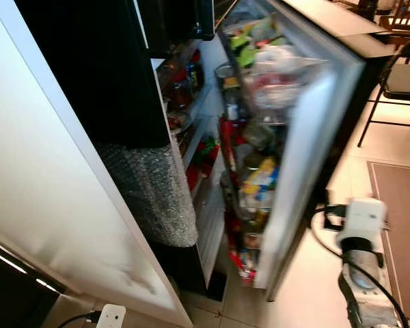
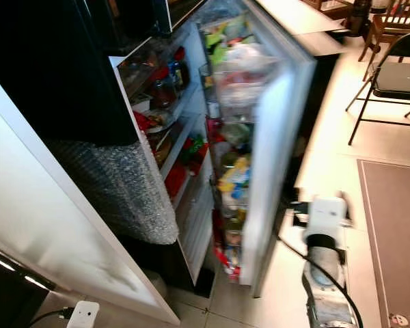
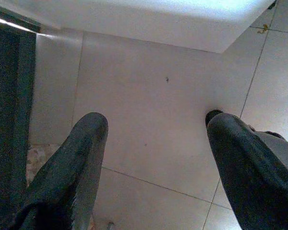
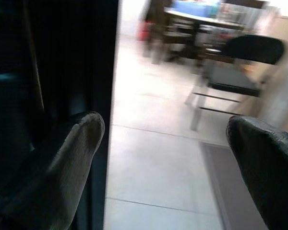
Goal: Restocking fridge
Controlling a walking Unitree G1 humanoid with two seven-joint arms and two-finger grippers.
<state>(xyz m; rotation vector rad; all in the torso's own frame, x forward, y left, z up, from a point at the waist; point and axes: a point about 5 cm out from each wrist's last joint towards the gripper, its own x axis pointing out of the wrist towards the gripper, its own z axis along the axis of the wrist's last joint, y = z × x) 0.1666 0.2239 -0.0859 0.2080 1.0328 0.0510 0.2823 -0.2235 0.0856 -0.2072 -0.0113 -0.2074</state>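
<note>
The fridge [image 2: 191,137] door [image 2: 273,143] at twelve o'clock stands open, shelves crowded; restocking looks finished. Left gripper [image 3: 153,139] and right gripper [image 4: 163,143] jaws spread, empty.

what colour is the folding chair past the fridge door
Black, seat and frame alike. The folding chair shows best in the right eye view, standing on the pale floor tiles.

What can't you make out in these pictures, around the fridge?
- Door shelf items: blurred in both eye views, labels unreadable.
- Fridge interior: partly hidden behind the bubble wrap.
- Right arm: cut off by the bottom edge.
- Dining table: blurred in the right wrist view.
</note>
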